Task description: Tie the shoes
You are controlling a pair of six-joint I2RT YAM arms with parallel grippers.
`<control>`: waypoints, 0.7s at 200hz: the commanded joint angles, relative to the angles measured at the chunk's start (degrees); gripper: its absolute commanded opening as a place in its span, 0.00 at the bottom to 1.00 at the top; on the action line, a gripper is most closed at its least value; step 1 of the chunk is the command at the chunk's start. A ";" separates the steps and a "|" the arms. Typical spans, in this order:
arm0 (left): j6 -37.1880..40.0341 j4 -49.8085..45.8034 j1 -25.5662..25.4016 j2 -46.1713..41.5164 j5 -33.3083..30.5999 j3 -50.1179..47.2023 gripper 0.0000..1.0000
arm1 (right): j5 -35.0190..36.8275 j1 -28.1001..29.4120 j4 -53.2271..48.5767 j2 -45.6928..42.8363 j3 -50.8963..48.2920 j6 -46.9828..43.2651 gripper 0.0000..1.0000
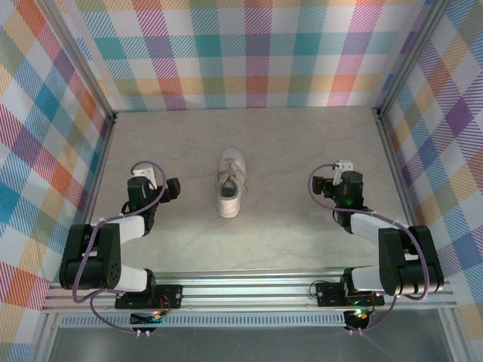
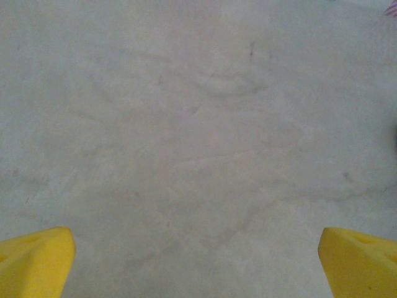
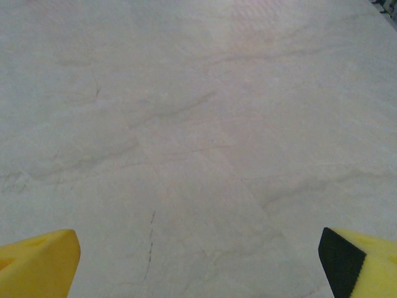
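The white sneaker (image 1: 230, 183) lies mid-counter (image 1: 287, 136), its length along the 12-to-6 line, with its laces (image 1: 229, 182) bunched over the middle; whether they are knotted is too small to tell. At its 9 o'clock, well apart, the left pincer (image 1: 175, 188) stands wide, its yellow fingertips (image 2: 34, 264) far apart over bare counter. At 3 o'clock, equally clear of the shoe, the right pincer (image 1: 317, 185) gapes wide too, holding nothing.

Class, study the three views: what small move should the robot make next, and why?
Probably bring the left gripper and right gripper inward toward the sneaker: both stand open on either side of it, apart from it, over bare table.
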 commanded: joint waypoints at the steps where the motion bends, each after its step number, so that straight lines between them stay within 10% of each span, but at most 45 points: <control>1: 2.26 12.41 -0.22 3.58 2.10 -0.86 1.00 | -3.14 -1.14 12.85 3.53 -1.52 -0.84 0.99; 140: 5.86 12.62 -4.61 9.60 -3.33 1.52 1.00 | -9.21 -3.92 15.40 10.24 -0.01 -0.03 0.99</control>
